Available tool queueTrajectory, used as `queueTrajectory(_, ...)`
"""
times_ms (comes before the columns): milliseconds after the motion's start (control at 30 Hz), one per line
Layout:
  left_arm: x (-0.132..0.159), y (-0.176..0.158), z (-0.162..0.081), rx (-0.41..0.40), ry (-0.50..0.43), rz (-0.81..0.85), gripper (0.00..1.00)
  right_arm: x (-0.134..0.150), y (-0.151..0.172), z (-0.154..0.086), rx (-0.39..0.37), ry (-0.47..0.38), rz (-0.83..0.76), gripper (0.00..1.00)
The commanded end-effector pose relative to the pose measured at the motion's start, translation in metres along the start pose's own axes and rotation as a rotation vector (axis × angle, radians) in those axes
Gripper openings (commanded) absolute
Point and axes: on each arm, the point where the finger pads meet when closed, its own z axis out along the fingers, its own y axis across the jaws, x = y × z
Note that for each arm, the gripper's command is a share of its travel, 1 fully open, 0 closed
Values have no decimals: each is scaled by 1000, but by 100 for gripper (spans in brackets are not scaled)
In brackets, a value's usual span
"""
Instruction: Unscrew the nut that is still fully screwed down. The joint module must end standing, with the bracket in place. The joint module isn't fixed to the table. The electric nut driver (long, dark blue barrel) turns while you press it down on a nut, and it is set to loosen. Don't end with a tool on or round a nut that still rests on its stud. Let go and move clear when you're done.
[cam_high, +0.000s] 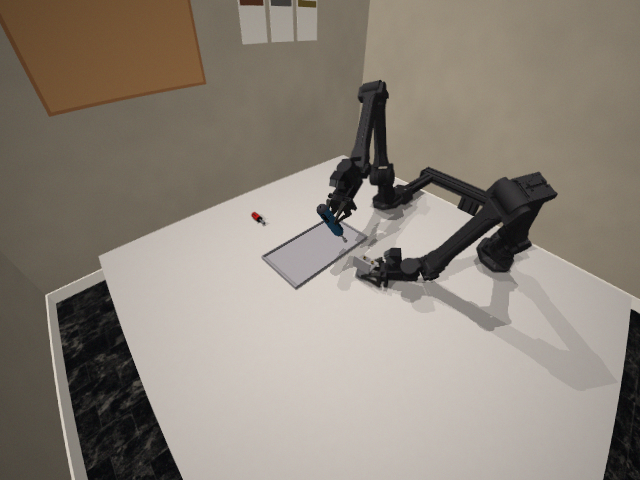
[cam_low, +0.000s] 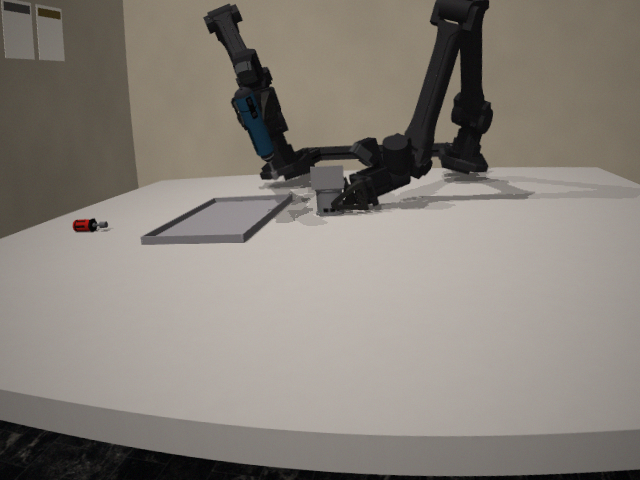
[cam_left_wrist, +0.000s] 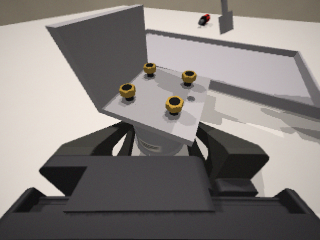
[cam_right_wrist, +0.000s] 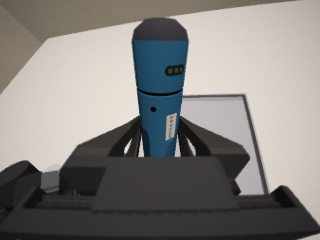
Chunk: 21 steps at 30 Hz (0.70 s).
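Note:
The grey joint module (cam_high: 358, 270) (cam_low: 326, 195) (cam_left_wrist: 154, 145) stands on the table beside the tray's near corner. Its bracket (cam_left_wrist: 107, 55) is on top, with an upright plate and a flat plate. Several yellow nuts sit on the flat plate's studs, such as one nut (cam_left_wrist: 174, 103) and another nut (cam_left_wrist: 149, 68); I cannot tell which sits lowest. My left gripper (cam_high: 373, 269) (cam_low: 345, 198) (cam_left_wrist: 160, 119) is shut on the module's round body, low on the table. My right gripper (cam_high: 337, 215) (cam_low: 264, 129) (cam_right_wrist: 159, 120) is shut on the blue nut driver (cam_high: 327, 219) (cam_low: 253, 126) (cam_right_wrist: 160, 95). The driver hangs tilted, tip down, over the tray's far corner and apart from the module.
A shallow grey tray (cam_high: 281, 269) (cam_low: 196, 238) (cam_left_wrist: 240, 60) (cam_right_wrist: 220, 130) lies flat to one side of the module. A small red tool (cam_high: 256, 217) (cam_low: 85, 225) (cam_left_wrist: 205, 19) lies on the table beyond the tray. Both arm bases stand at the table's far edge.

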Motion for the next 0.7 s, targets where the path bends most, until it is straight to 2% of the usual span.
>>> queueTrajectory(0, -7, 4, 4, -5, -17, 9, 59, -50, -14, 11, 26, -57, 60, 42)
queueTrajectory(300, -7, 4, 4, -5, -17, 9, 59, -45, -51, 22, 89, 21, 131, 42)
queueTrajectory(467, -7, 4, 4, -5, -17, 9, 59, -55, -38, 19, 65, -11, 127, 42)
queueTrajectory(500, -7, 4, 4, -5, -17, 9, 59, -49, -56, 19, 99, 18, 142, 42)
queueTrajectory(667, -7, 4, 4, -5, -17, 9, 59, -42, -76, 24, 134, 67, 185, 42)
